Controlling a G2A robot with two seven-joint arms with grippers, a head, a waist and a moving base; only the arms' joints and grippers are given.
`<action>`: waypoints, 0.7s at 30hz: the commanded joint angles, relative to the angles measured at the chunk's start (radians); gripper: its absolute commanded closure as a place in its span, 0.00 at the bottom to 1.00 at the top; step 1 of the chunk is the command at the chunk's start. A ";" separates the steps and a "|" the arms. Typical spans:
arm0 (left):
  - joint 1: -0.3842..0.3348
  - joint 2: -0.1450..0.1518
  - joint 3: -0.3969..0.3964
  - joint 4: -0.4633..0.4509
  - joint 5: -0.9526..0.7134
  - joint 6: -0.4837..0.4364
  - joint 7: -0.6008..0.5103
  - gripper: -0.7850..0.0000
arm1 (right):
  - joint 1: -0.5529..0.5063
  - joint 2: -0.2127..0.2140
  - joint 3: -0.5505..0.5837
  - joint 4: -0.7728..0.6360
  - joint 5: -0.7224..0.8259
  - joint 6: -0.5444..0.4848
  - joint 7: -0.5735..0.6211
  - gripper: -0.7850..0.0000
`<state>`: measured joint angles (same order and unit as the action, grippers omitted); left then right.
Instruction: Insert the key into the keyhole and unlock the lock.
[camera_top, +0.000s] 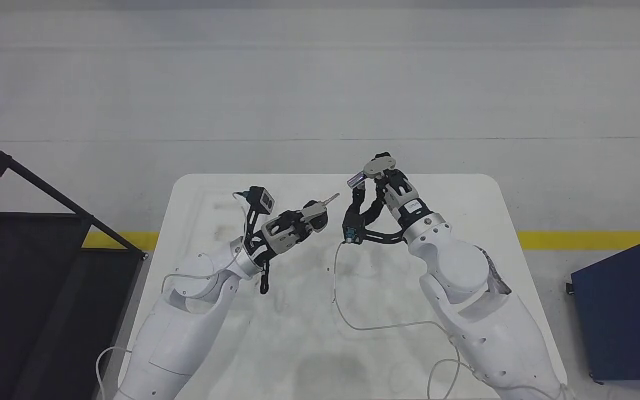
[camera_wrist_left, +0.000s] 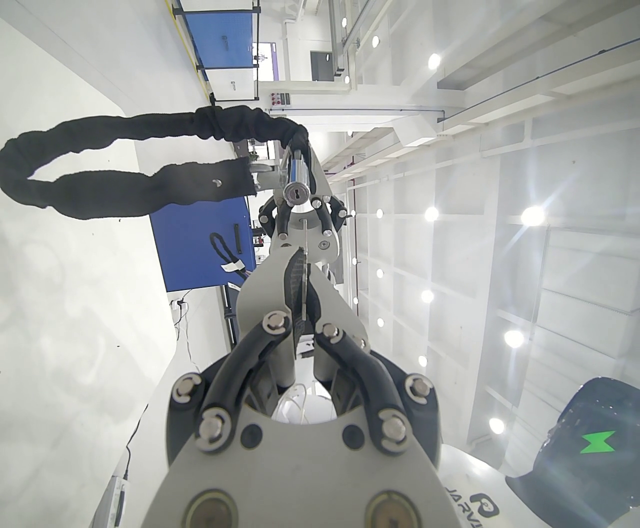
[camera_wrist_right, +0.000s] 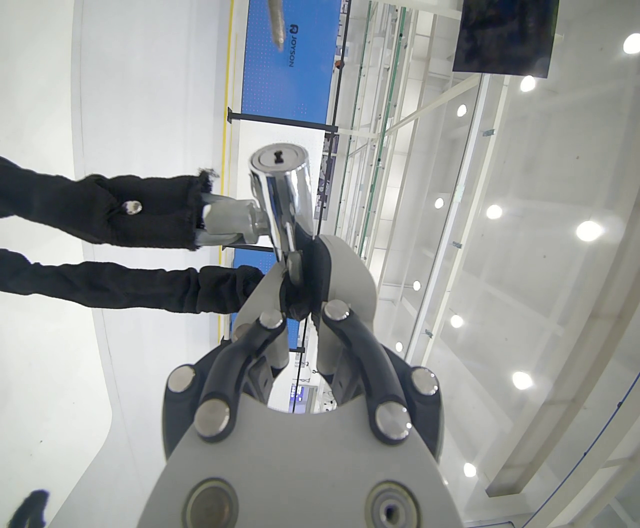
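In the left wrist view my left gripper (camera_wrist_left: 301, 265) is shut on the key (camera_wrist_left: 303, 239), seen edge-on, its blade aimed at the keyhole (camera_wrist_left: 296, 192) a short gap away. My right gripper (camera_wrist_right: 299, 262) is shut on the chrome cylinder of the lock (camera_wrist_right: 281, 200), with the keyhole (camera_wrist_right: 277, 156) facing outward. The key's tip (camera_wrist_right: 276, 22) shows beyond it, apart from the lock. The lock's black-sleeved cable loop (camera_wrist_left: 100, 150) hangs off to the side. From above, the left gripper (camera_top: 312, 216) with the key (camera_top: 328, 201) and the right gripper (camera_top: 372, 182) with the lock (camera_top: 355, 181) face each other above the white table (camera_top: 460, 215).
A thin white cable (camera_top: 345, 300) trails across the table beside the right arm. A black frame and panel (camera_top: 50, 260) stand left of the table, a dark blue box (camera_top: 605, 310) to its right, and a yellow floor line (camera_top: 575, 240) runs behind.
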<state>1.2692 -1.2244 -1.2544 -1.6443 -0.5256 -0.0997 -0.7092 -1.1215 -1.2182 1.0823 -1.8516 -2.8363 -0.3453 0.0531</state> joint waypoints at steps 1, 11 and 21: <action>0.015 0.000 -0.001 -0.006 -0.002 -0.003 0.014 1.00 | 0.000 0.000 0.000 0.000 0.000 0.000 0.000 1.00; 0.045 0.000 -0.003 -0.016 -0.043 -0.004 0.022 1.00 | 0.000 0.000 0.000 0.000 0.000 0.000 0.000 1.00; 0.006 -0.006 0.025 0.046 -0.053 -0.003 0.009 1.00 | 0.000 0.000 0.000 0.000 0.000 0.000 0.000 1.00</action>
<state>1.2814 -1.2295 -1.2317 -1.6055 -0.5757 -0.1034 -0.6982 -1.1215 -1.2182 1.0823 -1.8516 -2.8363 -0.3453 0.0531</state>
